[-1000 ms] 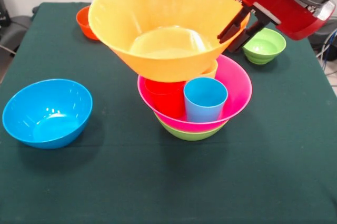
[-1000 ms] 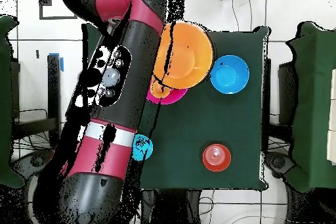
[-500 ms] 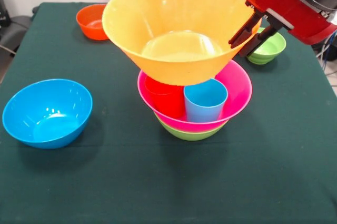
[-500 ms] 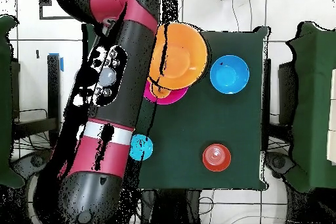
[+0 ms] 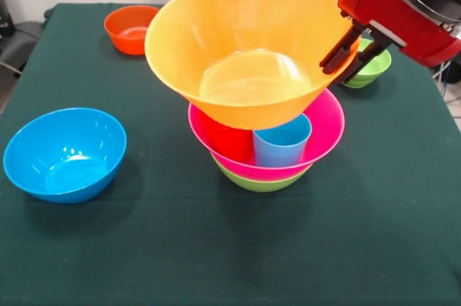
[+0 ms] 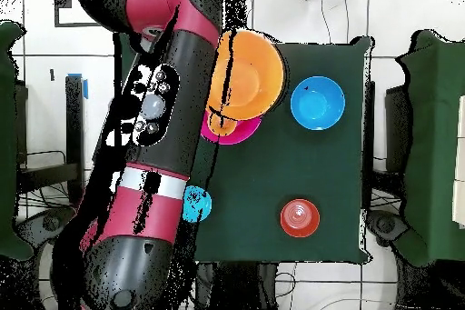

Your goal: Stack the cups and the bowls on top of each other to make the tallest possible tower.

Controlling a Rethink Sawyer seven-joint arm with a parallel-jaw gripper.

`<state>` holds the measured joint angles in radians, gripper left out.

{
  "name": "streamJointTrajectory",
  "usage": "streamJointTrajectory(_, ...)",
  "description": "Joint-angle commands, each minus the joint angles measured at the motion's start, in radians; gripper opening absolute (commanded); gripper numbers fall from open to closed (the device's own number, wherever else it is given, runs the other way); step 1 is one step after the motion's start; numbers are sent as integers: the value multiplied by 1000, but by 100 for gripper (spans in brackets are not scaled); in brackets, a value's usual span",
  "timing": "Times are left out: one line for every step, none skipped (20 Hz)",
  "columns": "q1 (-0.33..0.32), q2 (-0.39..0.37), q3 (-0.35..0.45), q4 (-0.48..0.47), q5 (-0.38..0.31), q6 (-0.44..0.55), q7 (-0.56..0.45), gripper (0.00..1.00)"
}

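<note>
My gripper (image 5: 348, 52) is shut on the right rim of the large yellow-orange bowl (image 5: 245, 47) and holds it tilted just over the tower. The tower is the large pink bowl (image 5: 324, 127) nested in a medium green bowl (image 5: 261, 183). A red cup (image 5: 227, 140) and a light blue cup (image 5: 281, 145) stand in the pink bowl; the yellow cup is hidden in the front view. In the overhead view the yellow-orange bowl (image 6: 247, 75) covers most of the pink bowl (image 6: 238, 132).
A medium blue bowl (image 5: 65, 153) sits at the left, a small orange bowl (image 5: 130, 29) at the back left, a small green bowl (image 5: 369, 67) behind my gripper. The overhead view shows the small green bowl (image 6: 196, 203) near the arm.
The yellow-orange bowl has moved right and lower over the pink bowl, now hiding the yellow cup and the cups' tops in the front view. My gripper moved right with it.
</note>
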<state>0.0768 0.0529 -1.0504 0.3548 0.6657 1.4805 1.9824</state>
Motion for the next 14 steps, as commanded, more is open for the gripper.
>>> streamJointTrajectory(25,-8,120,36,-90,-23,-136,0)
streamJointTrajectory(25,-7,125,37,-89,-26,-134,0)
streamJointTrajectory(27,-8,130,41,-92,-31,-135,0)
streamJointTrajectory(29,-9,135,46,-95,-36,-136,0)
streamJointTrajectory(31,-10,140,50,-98,-41,-137,0)
streamJointTrajectory(34,-13,145,59,-102,-43,-139,0)
streamJointTrajectory(38,-17,149,67,-107,-46,-144,0)
streamJointTrajectory(44,-22,154,79,-112,-48,-146,0)
streamJointTrajectory(49,-27,157,92,-119,-53,-148,0)
streamJointTrajectory(54,-32,160,103,-125,-57,-149,0)
streamJointTrajectory(59,-36,162,114,-132,-60,-149,0)
streamJointTrajectory(62,-40,164,120,-139,-62,-151,0)
streamJointTrajectory(65,-43,167,126,-148,-67,-151,0)
streamJointTrajectory(64,-44,170,128,-156,-74,-150,0)
